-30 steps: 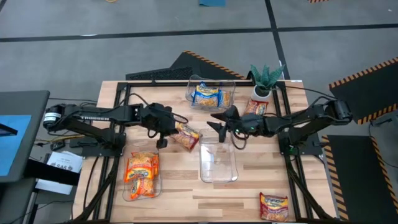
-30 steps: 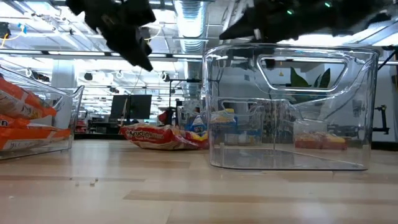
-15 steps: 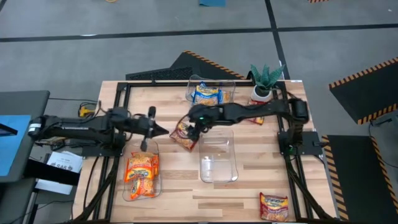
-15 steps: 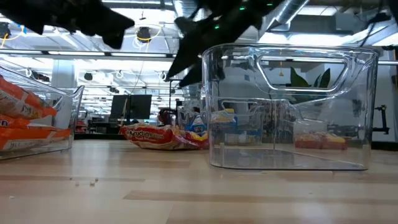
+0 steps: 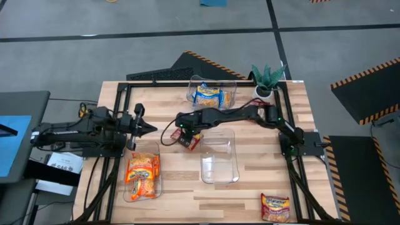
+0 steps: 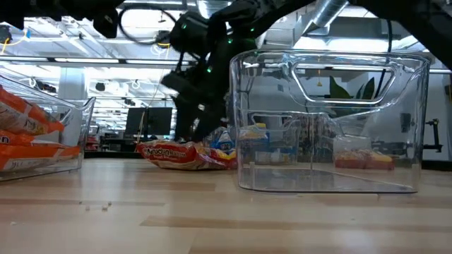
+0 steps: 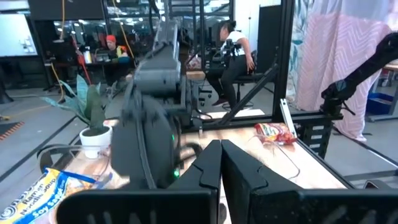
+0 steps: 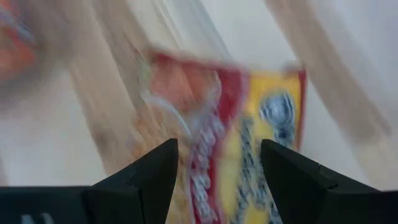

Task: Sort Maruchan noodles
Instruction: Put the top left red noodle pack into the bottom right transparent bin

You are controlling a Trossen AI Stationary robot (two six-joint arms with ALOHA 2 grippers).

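— Where's the right hand (image 5: 181, 133)?
— Stretched across the counter (image 5: 250, 187), fingers spread just above a red packet (image 5: 188, 140).
— And the left hand (image 5: 145, 128)?
— Pulled back, clenched, holding nothing.
— Bins?
— Three clear ones.

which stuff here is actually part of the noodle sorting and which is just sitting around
Part of the job: red packet under the open right gripper; blue packet; orange packets; corner packet; empty clear bin.

Just lying about: potted plant; left gripper, shut, waiting.
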